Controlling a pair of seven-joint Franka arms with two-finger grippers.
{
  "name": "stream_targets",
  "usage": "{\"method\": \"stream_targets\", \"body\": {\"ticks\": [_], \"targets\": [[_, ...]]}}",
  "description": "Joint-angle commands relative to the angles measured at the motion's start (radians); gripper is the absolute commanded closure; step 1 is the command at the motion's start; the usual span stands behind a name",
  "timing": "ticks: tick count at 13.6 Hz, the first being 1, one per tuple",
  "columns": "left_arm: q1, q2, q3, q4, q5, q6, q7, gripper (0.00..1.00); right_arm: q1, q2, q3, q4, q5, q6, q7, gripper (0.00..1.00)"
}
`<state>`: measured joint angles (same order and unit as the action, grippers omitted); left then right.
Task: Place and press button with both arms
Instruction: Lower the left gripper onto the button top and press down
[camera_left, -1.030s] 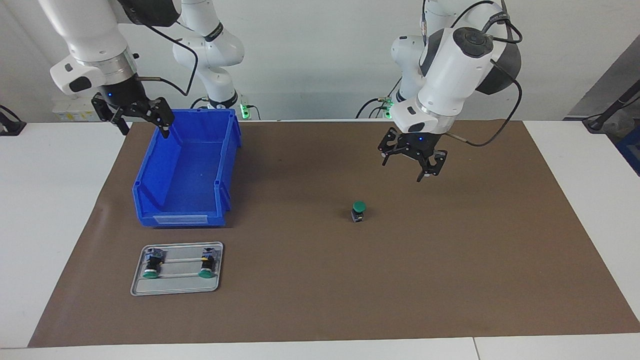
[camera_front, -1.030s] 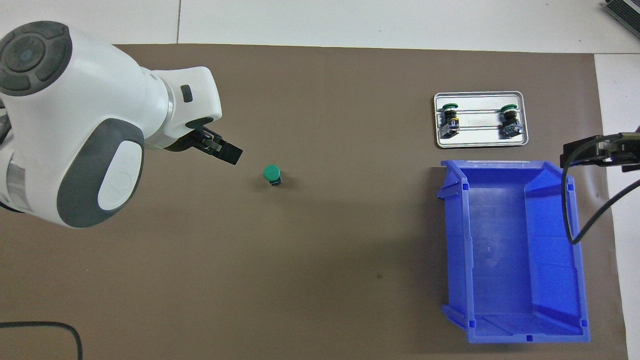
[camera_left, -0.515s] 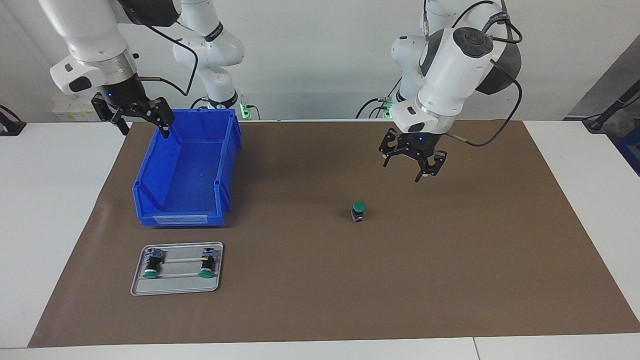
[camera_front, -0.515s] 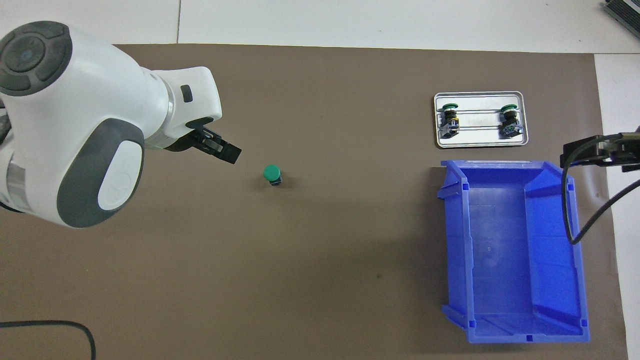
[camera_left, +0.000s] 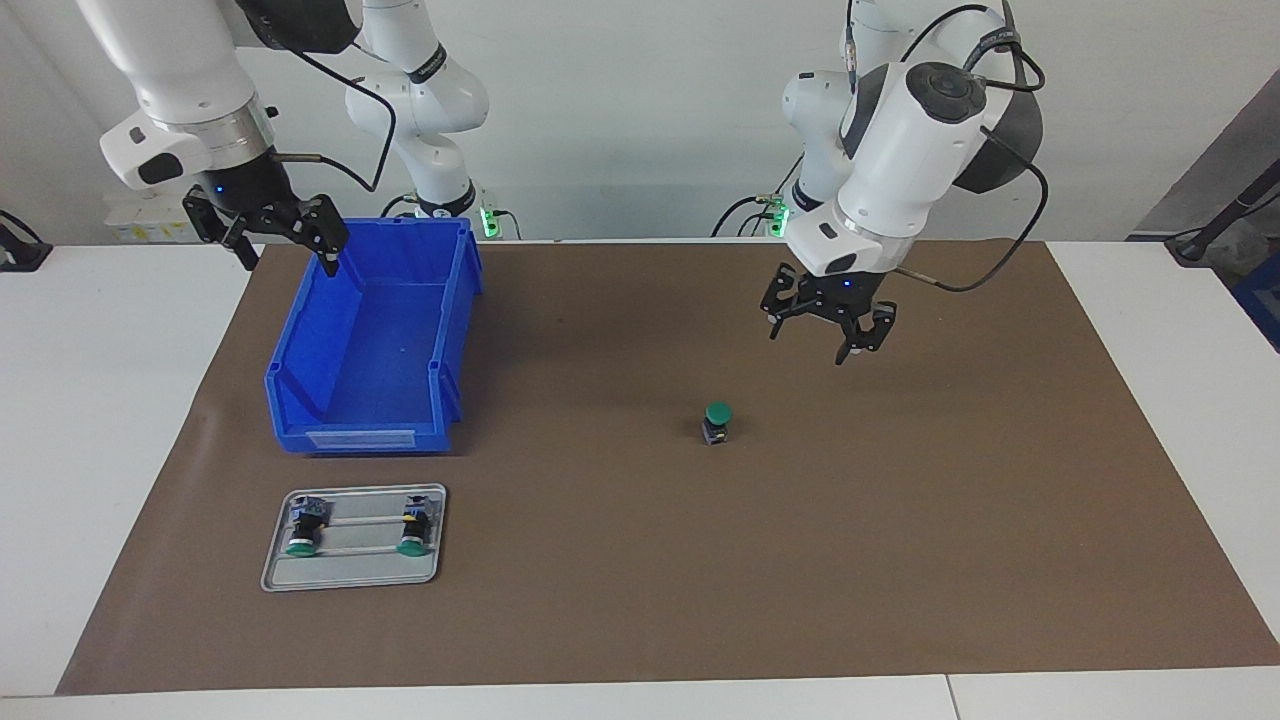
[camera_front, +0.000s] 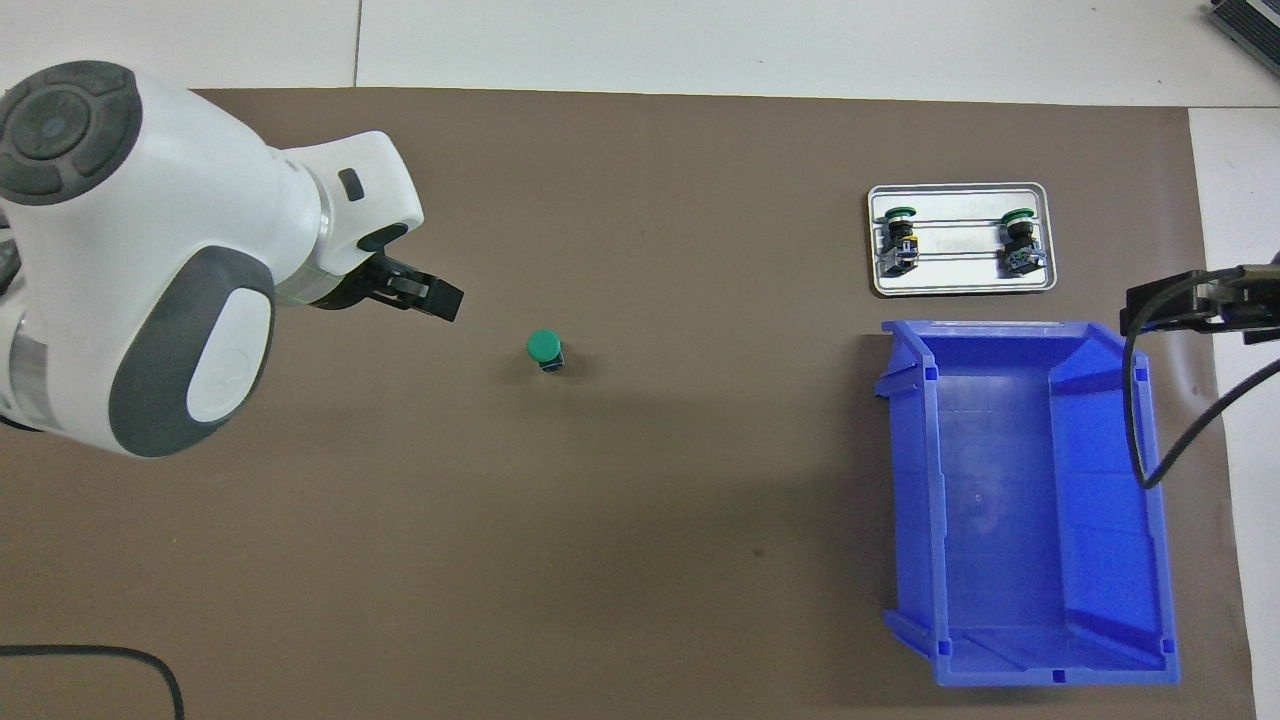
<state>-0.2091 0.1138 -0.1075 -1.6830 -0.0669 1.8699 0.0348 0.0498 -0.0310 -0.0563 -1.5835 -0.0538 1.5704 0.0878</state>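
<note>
A green-capped button stands upright on the brown mat, alone near the middle, also seen from above. My left gripper hangs open and empty in the air over the mat, off to the side of the button toward the left arm's end; from overhead only its dark fingers show past the white wrist. My right gripper hangs open and empty over the tray-side end of the blue bin. That arm waits.
A grey metal tray lies farther from the robots than the bin and holds two more green-capped buttons on their sides. The blue bin holds nothing. White table surface borders the mat.
My left gripper has drifted a little away from the button toward the left arm's end and turned slightly. The button, bin, tray and right arm have not moved.
</note>
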Motion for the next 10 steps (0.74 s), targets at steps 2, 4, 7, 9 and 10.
{"method": "stream_targets", "body": {"ticks": [2, 4, 7, 9, 10], "targets": [[0.095, -0.123, 0.008, -0.093, 0.009, -0.023, 0.02, 0.08, -0.007, -0.021, 0.004, -0.021, 0.012, -0.004, -0.025, 0.0], [0.108, -0.141, 0.006, -0.101, 0.007, -0.034, 0.049, 0.07, -0.007, -0.021, 0.004, -0.021, 0.012, -0.004, -0.025, 0.0], [0.053, -0.151, -0.006, -0.125, 0.006, -0.006, 0.033, 0.08, -0.007, -0.021, 0.004, -0.021, 0.012, -0.004, -0.025, 0.0], [-0.002, -0.174, -0.006, -0.179, 0.006, 0.021, -0.018, 0.16, -0.007, -0.021, 0.004, -0.021, 0.012, -0.004, -0.025, 0.0], [-0.047, -0.174, -0.006, -0.196, 0.006, 0.053, -0.08, 0.26, -0.007, -0.021, 0.004, -0.021, 0.012, -0.004, -0.025, 0.0]]}}
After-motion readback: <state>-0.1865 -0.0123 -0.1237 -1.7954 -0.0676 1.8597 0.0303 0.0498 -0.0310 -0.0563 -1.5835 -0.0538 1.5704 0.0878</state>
